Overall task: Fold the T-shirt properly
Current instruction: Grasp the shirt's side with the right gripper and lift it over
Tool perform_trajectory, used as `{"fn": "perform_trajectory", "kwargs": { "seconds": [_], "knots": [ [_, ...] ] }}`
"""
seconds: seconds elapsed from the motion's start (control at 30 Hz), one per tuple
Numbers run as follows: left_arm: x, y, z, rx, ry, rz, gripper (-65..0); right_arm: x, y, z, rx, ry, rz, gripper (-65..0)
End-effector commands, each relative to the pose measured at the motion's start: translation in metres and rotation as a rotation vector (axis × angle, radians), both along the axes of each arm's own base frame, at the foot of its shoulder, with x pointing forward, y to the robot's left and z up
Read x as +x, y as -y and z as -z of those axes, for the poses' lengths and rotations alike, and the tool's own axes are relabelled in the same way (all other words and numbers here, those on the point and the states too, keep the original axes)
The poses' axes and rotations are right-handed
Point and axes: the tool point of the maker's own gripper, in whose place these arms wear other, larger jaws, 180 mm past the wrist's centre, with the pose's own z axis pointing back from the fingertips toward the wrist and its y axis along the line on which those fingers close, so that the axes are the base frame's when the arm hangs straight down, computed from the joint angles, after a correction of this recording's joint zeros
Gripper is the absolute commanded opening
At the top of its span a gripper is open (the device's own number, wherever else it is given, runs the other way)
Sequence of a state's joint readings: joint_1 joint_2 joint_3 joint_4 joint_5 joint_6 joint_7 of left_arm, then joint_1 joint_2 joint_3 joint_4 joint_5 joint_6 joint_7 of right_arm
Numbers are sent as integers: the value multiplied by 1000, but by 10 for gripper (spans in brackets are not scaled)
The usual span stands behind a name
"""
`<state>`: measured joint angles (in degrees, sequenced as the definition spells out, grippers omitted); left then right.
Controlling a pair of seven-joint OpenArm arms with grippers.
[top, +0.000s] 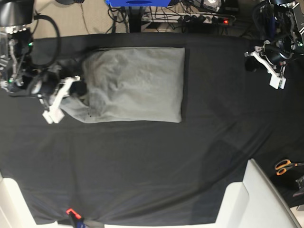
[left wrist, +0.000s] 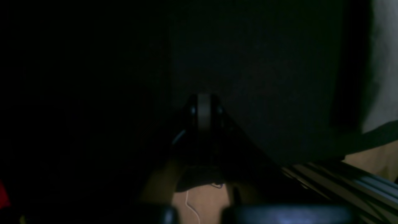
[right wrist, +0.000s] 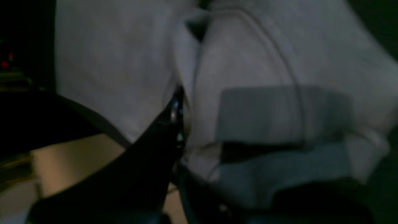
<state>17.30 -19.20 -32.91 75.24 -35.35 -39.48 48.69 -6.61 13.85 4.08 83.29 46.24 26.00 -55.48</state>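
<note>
The light-grey T-shirt (top: 137, 85) lies on the black table cloth (top: 142, 161) as a folded rectangle, with a bunched part at its left end. My right gripper (top: 81, 89) is at that left end. In the right wrist view its dark fingers (right wrist: 175, 116) are closed on a fold of the T-shirt (right wrist: 248, 62). My left gripper (top: 249, 64) hovers over bare cloth far to the right of the shirt. Its fingertips (left wrist: 203, 110) are pressed together with nothing between them. A strip of the T-shirt (left wrist: 385, 62) shows at that view's right edge.
Orange-handled scissors (top: 285, 166) lie at the right edge. White panels (top: 259, 199) stand at the bottom right and bottom left corners. A power strip (top: 204, 19) and cables run behind the table's far edge. A small red clamp (top: 71, 212) sits on the near edge.
</note>
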Motion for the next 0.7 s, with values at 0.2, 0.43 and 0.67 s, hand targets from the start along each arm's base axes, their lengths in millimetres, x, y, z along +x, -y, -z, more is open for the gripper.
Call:
{"fn": "perform_trajectory", "kwargs": {
  "seconds": [0.2, 0.43, 0.67],
  "knots": [
    [8, -4, -9, 5, 39, 5, -650, 8, -42, -29, 44, 6, 57, -644],
    [7, -4, -9, 5, 37, 5, -650, -3, -86, -35, 88, -65, 83, -644],
    [6, -4, -9, 6, 35, 6, -650, -1, -109, -40, 141, -85, 107, -644]
  ]
}}
